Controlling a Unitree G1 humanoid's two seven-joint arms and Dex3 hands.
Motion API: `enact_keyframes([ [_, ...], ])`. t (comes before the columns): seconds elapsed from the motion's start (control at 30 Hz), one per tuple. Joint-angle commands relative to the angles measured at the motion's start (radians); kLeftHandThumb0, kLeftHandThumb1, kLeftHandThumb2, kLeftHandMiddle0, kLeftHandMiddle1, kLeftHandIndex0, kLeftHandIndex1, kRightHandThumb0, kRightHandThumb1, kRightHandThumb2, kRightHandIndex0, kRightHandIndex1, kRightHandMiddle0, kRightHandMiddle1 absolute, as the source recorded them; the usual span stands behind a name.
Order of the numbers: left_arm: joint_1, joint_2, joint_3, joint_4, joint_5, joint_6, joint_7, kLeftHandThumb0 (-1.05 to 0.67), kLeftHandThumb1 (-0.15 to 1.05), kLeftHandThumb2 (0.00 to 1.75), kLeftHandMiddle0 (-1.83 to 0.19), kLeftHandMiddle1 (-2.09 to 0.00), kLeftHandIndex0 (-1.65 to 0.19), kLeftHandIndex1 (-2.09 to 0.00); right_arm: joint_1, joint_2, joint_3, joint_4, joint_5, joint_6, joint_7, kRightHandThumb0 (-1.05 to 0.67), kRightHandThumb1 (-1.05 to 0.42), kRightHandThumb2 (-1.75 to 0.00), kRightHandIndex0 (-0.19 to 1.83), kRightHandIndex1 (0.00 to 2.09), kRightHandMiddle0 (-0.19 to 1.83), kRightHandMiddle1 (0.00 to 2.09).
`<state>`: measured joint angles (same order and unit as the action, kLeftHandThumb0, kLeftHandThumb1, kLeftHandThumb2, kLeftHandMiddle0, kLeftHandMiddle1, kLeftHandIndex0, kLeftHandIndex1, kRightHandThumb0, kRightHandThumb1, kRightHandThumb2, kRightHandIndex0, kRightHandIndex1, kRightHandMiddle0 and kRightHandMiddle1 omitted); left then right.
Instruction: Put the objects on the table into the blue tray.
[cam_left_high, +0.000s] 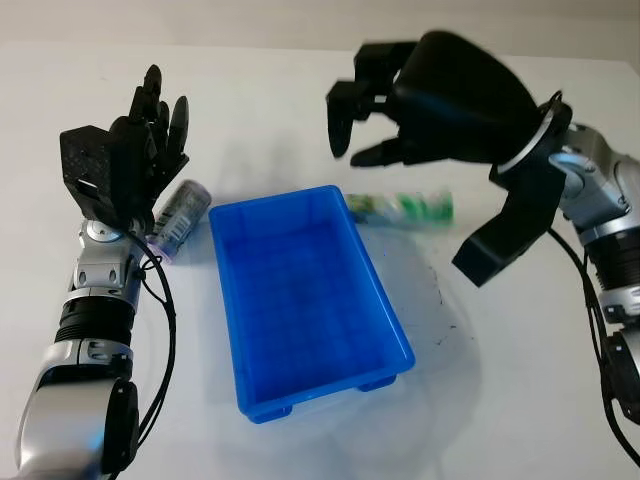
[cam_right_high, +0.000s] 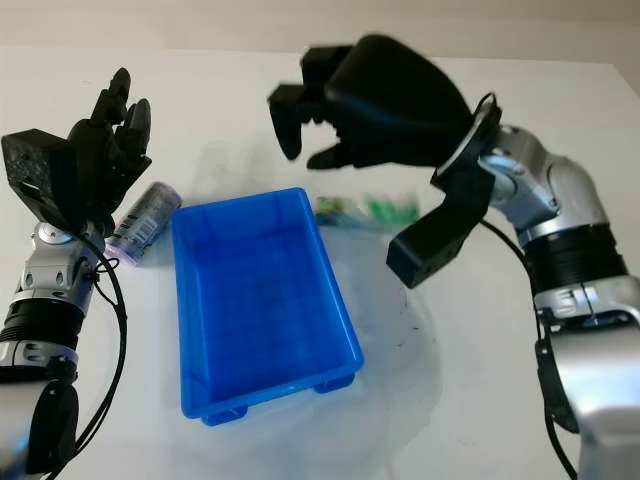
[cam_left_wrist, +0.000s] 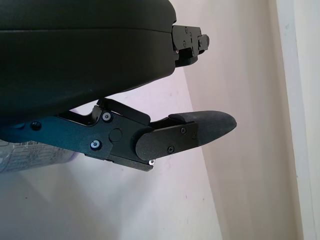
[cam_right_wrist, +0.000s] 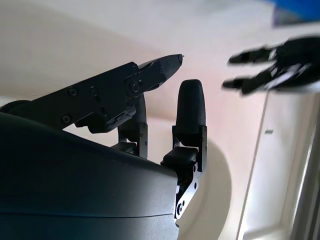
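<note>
Blue plastic, the tray (cam_left_high: 300, 300) sits mid-bench with its long sides running away from the robot and slightly slanted. Its floor is bare: nothing lies inside it. The bench (cam_left_high: 500, 400) is white, with a few dark specks on it to the right of the tray.

Two things lie outside the tray. A small bottle (cam_left_high: 180, 215) with a grey label and a pale purple cap lies on its side just beside the tray's far left corner, cap end pointing toward the robot. A green-and-white packet (cam_left_high: 405, 208) lies flat just beyond the tray's far right corner, stretched sideways, one end close to the tray's rim.

The left robot hand (cam_left_high: 140, 140) is raised at the left of the bench, above and just behind the bottle, fingers pointing level, away from the robot, and holding nothing; it is open. In the left wrist view one finger (cam_left_wrist: 200, 130) juts out straight over the bench, and a bit of the bottle's label (cam_left_wrist: 30, 157) shows under the hand's shell.

The right robot hand (cam_left_high: 400, 110) hangs in the air above the far right of the tray and over the packet, palm down, its fingers bent downward but closed on nothing. It touches neither the packet nor the tray. Its wrist view shows two fingers (cam_right_wrist: 190, 110) against the pale bench.
</note>
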<state>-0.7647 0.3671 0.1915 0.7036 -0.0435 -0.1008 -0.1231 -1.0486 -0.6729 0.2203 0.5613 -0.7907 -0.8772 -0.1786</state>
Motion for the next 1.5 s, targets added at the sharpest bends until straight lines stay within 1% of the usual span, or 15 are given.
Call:
enact_keyframes([
  [0.0,-0.019,0.010,-0.001,0.012,0.001,-0.019,0.002,-0.63,1.05,0.59,0.07,-0.06,0.07,-0.06,-0.046,-0.023,-0.010,0.018,-0.017,0.014,-0.040,-0.26,-0.87,-0.06,0.51,1.41,0.48,1.41],
  [0.23,-0.016,0.013,-0.001,0.012,0.003,-0.024,0.000,-0.64,1.05,0.59,0.06,-0.06,0.07,-0.05,-0.084,-0.036,0.005,0.049,-0.039,0.026,-0.104,-0.29,-0.87,-0.06,0.50,1.43,0.47,1.43],
  [0.33,-0.015,0.015,-0.001,0.011,0.001,-0.022,-0.003,-0.64,1.05,0.59,0.06,-0.06,0.07,-0.06,-0.066,-0.029,-0.005,0.035,0.019,0.068,-0.022,-0.29,-0.88,-0.06,0.50,1.44,0.45,1.44],
  [0.47,-0.020,0.013,0.000,0.014,0.001,-0.017,-0.002,-0.64,1.05,0.58,0.06,-0.06,0.06,-0.06,-0.011,-0.013,-0.027,-0.032,0.119,0.264,0.179,-0.27,-0.86,-0.05,0.44,1.46,0.40,1.37],
  [0.5,-0.022,0.012,0.001,0.014,-0.002,-0.016,-0.002,-0.64,1.05,0.58,0.06,-0.06,0.06,-0.06,-0.001,-0.015,-0.026,-0.050,0.132,0.328,0.240,-0.29,-0.86,-0.05,0.35,1.44,0.33,1.31],
  [0.53,-0.022,0.011,0.002,0.014,-0.004,-0.015,-0.004,-0.64,1.05,0.58,0.06,-0.05,0.06,-0.06,0.007,-0.016,-0.025,-0.060,0.147,0.378,0.295,-0.36,-0.85,-0.05,0.21,1.35,0.23,1.16],
  [0.6,-0.024,0.010,0.002,0.013,-0.006,-0.016,-0.005,-0.63,1.05,0.57,0.06,-0.05,0.07,-0.05,0.017,-0.014,-0.020,-0.079,0.167,0.486,0.399,-0.45,-0.82,-0.05,0.06,1.27,0.17,0.89],
  [0.63,-0.024,0.010,0.003,0.014,-0.007,-0.017,-0.006,-0.63,1.05,0.57,0.06,-0.05,0.07,-0.05,0.022,-0.013,-0.018,-0.083,0.172,0.529,0.435,-0.51,-0.82,-0.05,0.00,1.18,0.14,0.71],
  [0.67,-0.024,0.011,0.002,0.014,-0.006,-0.019,-0.006,-0.63,1.05,0.57,0.06,-0.05,0.07,-0.05,0.029,-0.010,-0.015,-0.087,0.171,0.571,0.462,-0.54,-0.82,-0.05,-0.02,1.14,0.15,0.60],
  [0.73,-0.026,0.014,0.000,0.017,-0.004,-0.020,-0.009,-0.62,1.05,0.58,0.07,-0.05,0.08,-0.05,0.046,-0.006,0.000,-0.097,0.152,0.641,0.494,-0.61,-0.83,-0.06,-0.08,1.03,0.13,0.47],
  [0.83,-0.027,0.014,0.001,0.015,-0.004,-0.016,-0.008,-0.62,1.05,0.59,0.07,-0.05,0.08,-0.05,0.087,0.000,0.025,-0.123,0.122,0.708,0.511,-0.67,-0.87,-0.07,-0.11,0.93,0.08,0.44],
  [0.93,-0.026,0.012,0.003,0.010,-0.006,-0.012,-0.007,-0.61,1.05,0.59,0.07,-0.05,0.08,-0.05,0.138,0.009,0.031,-0.176,0.117,0.770,0.535,-0.67,-0.88,-0.06,-0.04,0.71,0.07,0.42],
  [1.07,-0.024,0.013,0.001,0.006,-0.003,-0.012,-0.008,-0.62,1.05,0.58,0.07,-0.05,0.08,-0.05,0.182,0.009,0.046,-0.231,0.104,0.818,0.568,-0.65,-0.88,-0.06,0.09,0.40,0.18,0.17],
  [1.23,-0.022,0.011,-0.002,0.007,0.002,-0.017,-0.003,-0.63,1.05,0.58,0.06,-0.06,0.08,-0.05,0.199,0.008,0.052,-0.250,0.095,0.833,0.596,-0.65,-0.88,-0.05,0.11,0.31,0.20,0.11],
  [1.47,-0.025,0.009,-0.005,0.014,0.006,-0.020,0.002,-0.64,1.05,0.57,0.06,-0.05,0.06,-0.06,0.215,0.013,0.051,-0.259,0.107,0.825,0.606,-0.67,-0.87,-0.05,0.19,0.32,0.23,0.10],
])
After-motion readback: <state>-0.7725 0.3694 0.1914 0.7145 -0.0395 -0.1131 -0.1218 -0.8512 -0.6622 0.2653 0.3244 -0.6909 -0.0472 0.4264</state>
